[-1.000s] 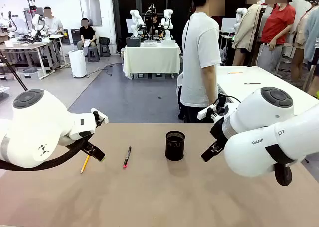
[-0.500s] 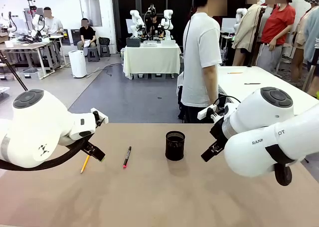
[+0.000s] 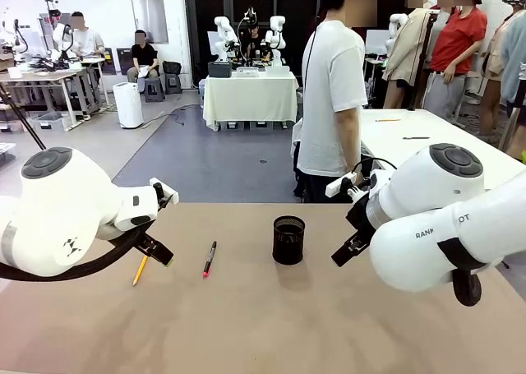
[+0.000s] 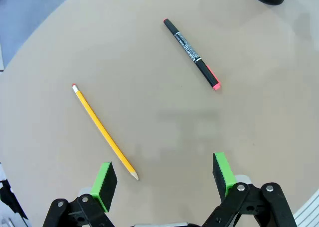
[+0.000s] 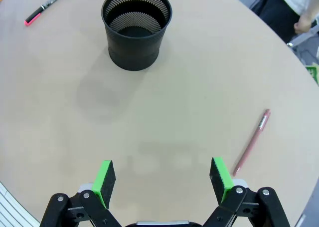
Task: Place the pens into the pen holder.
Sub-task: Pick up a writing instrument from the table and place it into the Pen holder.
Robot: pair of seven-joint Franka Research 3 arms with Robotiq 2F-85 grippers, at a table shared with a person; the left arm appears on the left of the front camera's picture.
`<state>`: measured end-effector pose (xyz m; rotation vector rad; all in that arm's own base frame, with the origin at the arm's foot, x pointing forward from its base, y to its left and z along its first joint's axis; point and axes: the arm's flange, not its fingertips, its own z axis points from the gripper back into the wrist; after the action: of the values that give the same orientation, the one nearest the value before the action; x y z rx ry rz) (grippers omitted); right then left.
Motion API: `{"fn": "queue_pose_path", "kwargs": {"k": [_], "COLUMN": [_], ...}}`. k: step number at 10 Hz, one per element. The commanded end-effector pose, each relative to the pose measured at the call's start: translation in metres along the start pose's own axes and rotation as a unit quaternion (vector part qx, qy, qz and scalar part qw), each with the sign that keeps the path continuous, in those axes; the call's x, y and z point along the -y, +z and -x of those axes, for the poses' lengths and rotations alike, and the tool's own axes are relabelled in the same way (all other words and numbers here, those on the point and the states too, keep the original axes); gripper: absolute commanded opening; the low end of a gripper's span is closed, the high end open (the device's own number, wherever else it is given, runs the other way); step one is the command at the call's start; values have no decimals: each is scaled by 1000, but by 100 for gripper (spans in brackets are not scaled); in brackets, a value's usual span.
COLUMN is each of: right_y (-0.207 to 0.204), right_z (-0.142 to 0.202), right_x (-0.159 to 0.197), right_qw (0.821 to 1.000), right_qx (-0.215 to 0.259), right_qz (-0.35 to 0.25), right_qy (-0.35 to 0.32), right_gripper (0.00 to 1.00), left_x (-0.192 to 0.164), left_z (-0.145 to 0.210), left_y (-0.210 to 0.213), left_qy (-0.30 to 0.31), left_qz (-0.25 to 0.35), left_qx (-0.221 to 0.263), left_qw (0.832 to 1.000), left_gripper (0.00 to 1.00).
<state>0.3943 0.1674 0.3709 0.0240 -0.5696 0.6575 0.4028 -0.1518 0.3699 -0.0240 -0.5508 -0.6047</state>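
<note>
On the near side of a tan table [image 3: 246,333], the left gripper [image 4: 162,164] hangs over the surface, its green-padded fingers [image 4: 104,179] spread wide and gripping nothing. A yellow pencil [image 4: 103,132] lies flat just ahead of it, the sharpened point close to one finger. Beyond the pencil, and apart from it, rests a black pen with a pink-red tip [image 4: 192,53]. The right gripper [image 5: 162,169], likewise spread wide and holding nothing, hovers above the table, with a maroon pen [image 5: 251,142] lying flat just beside one of its fingers. Farther on, the black mesh pen holder [image 5: 137,30] stands upright near the table's middle. In the front view the black pen lies to its left, with the pencil farther left again. All three pens lie on the table outside the holder. At the far edge, a person in a white T-shirt [image 3: 333,103] stands side-on.
</note>
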Motion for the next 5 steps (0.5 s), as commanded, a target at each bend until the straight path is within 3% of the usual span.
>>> {"fn": "queue_pose_path", "kwargs": {"k": [1, 5], "right_y": [0, 0], "right_z": [0, 0], "right_x": [0, 0], "right_qw": [1000, 1000], "right_qx": [0, 0], "right_qz": [0, 0], "right_qy": [0, 0], "right_gripper": [100, 100], "left_x": [0, 0], "left_z": [0, 0], "left_y": [0, 0], "left_qy": [0, 0], "left_qz": [0, 0], "left_qx": [0, 0], "left_qw": [1000, 1000], "left_gripper": [100, 100]}}
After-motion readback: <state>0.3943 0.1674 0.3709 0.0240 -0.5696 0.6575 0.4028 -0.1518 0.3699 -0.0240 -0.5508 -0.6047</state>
